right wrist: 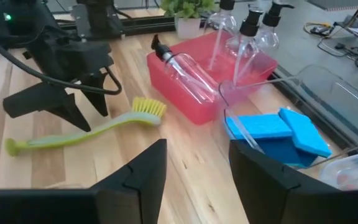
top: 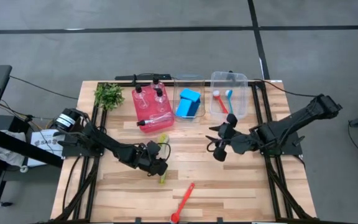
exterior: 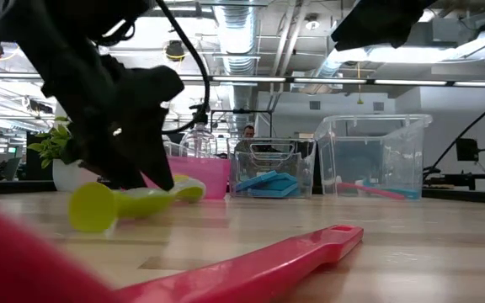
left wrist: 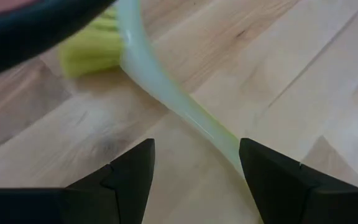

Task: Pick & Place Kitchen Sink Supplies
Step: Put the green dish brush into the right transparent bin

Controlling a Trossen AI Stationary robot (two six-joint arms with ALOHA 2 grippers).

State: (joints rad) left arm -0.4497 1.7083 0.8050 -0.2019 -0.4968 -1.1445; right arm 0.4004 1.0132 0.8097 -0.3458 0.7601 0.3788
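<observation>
Most supplies are already sitting in bins: clear pump-top bottles (top: 149,102) in the red plastic bin (top: 138,117), blue rectangular sponges (top: 189,102) in the middle clear bin (top: 188,79), two brushes in the right clear bin (top: 244,93). The left claw (top: 158,167), spread, is straddling the yellow-green long-handled brush (top: 163,140) lying on the wooden surface (top: 229,186); the red long-handled brush (top: 183,202) is lying near the front edge. The right claw (top: 219,148) is hovering empty, spread.

grey floor (top: 166,50), ceiling ducts (exterior: 242,34), strip lights (exterior: 327,82)

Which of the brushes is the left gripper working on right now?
The yellow-green brush, lying on the bare table in front of the red bin. The left gripper straddles its handle, open. The red brush lies apart, untouched.
</observation>
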